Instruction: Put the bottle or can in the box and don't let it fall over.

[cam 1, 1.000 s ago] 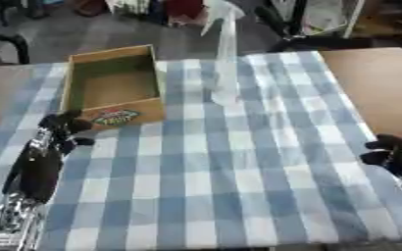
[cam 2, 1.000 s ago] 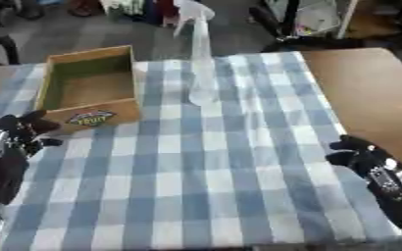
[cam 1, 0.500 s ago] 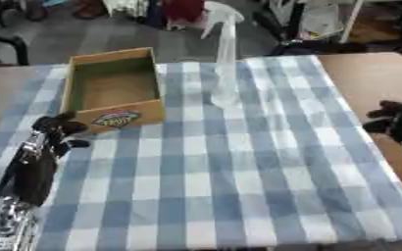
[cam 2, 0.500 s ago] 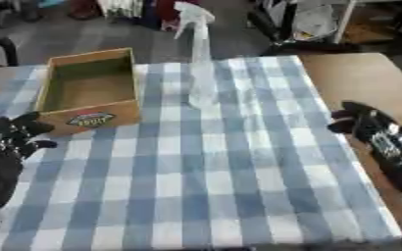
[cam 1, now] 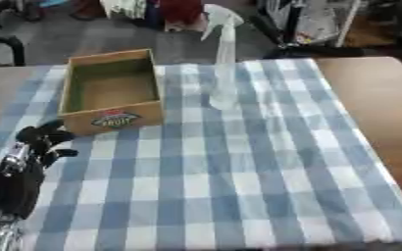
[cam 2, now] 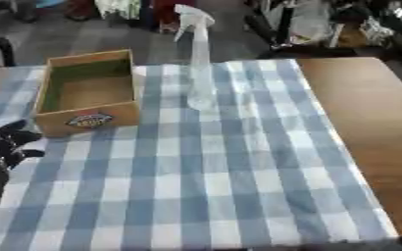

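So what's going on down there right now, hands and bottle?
Left hand idle at lower left, holding nothing; right hand raised at the upper right edge of view. Spray bottle upright on the cloth beside the box, untouched. Box empty, nothing between them.

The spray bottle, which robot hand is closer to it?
Left. The left hand sits in front of the box, off to the left of the spray bottle. The right hand is raised at the upper right edge of view.

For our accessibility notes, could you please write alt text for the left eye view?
A clear spray bottle stands upright on a blue and white checked tablecloth, just right of an open, empty wooden box. The robot's left hand rests at the lower left, near the box's front; the right hand is raised at the upper right edge of view.
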Action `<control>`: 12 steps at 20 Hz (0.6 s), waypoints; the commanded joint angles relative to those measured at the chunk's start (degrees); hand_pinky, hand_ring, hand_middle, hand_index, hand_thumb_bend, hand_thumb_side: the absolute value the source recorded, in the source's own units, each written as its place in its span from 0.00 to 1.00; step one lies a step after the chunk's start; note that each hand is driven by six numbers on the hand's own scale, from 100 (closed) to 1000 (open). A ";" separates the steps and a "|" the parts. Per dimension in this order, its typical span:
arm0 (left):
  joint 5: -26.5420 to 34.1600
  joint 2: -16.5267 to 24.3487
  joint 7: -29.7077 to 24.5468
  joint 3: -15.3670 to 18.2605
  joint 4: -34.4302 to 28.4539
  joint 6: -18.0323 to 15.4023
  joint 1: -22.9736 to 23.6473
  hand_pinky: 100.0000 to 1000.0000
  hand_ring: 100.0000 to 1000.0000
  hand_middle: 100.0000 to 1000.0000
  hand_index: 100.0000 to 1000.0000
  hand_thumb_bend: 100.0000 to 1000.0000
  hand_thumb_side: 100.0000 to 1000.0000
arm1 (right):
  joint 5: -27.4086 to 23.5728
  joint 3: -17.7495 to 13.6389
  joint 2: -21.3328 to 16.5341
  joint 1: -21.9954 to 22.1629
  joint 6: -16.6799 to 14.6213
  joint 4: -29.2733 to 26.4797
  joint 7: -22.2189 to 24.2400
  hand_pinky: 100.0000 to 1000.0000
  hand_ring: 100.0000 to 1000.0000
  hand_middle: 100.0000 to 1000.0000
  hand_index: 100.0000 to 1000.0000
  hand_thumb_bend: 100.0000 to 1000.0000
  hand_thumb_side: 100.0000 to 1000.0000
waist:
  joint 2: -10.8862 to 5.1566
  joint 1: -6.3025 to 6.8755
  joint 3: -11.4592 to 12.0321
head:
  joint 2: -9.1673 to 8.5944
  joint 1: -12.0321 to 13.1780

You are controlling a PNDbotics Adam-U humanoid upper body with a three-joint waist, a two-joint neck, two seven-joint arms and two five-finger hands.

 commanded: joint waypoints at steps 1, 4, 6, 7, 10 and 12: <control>0.64 1.25 -1.01 -0.84 -0.99 -0.10 -1.32 0.65 0.79 0.61 0.84 0.06 0.99 | 4.03 0.27 -0.28 -6.19 -2.60 6.96 0.83 0.84 0.81 0.81 0.92 0.00 0.69 | -0.03 -0.06 0.85 | -1.16 -2.31; 0.95 1.34 -1.76 -1.53 -1.12 -0.11 -2.34 0.65 0.79 0.61 0.84 0.06 0.99 | 9.83 -0.32 1.93 -11.41 -3.64 11.86 0.83 0.86 0.84 0.82 0.93 0.00 0.70 | 0.76 -0.19 2.72 | -1.80 -4.57; 1.20 1.34 -2.13 -1.82 -1.22 -0.13 -2.90 0.65 0.79 0.61 0.84 0.06 0.99 | 13.55 -1.03 3.47 -13.77 -3.94 13.86 0.40 0.88 0.85 0.82 0.93 0.00 0.71 | 1.14 -0.19 3.68 | -2.14 -5.59; 1.31 1.34 -2.28 -1.93 -1.26 -0.14 -3.13 0.65 0.79 0.61 0.84 0.06 0.99 | 15.26 -1.36 4.21 -14.72 -3.94 14.69 0.25 0.89 0.85 0.82 0.93 0.00 0.72 | 1.30 -0.20 4.10 | -2.28 -6.06; 1.55 1.36 -2.69 -2.28 -1.37 -0.12 -3.81 0.65 0.79 0.61 0.84 0.06 0.99 | 21.16 -2.18 6.24 -17.29 -3.41 16.58 -0.38 0.93 0.88 0.84 0.94 0.00 0.73 | 1.74 -0.33 5.38 | -2.76 -7.42; 1.77 1.32 -3.02 -2.61 -1.47 -0.11 -4.35 0.65 0.79 0.61 0.84 0.06 0.99 | 25.21 -2.76 7.47 -18.63 -3.12 17.24 -1.06 0.95 0.90 0.84 0.95 0.00 0.73 | 1.98 -0.41 6.30 | -3.06 -8.47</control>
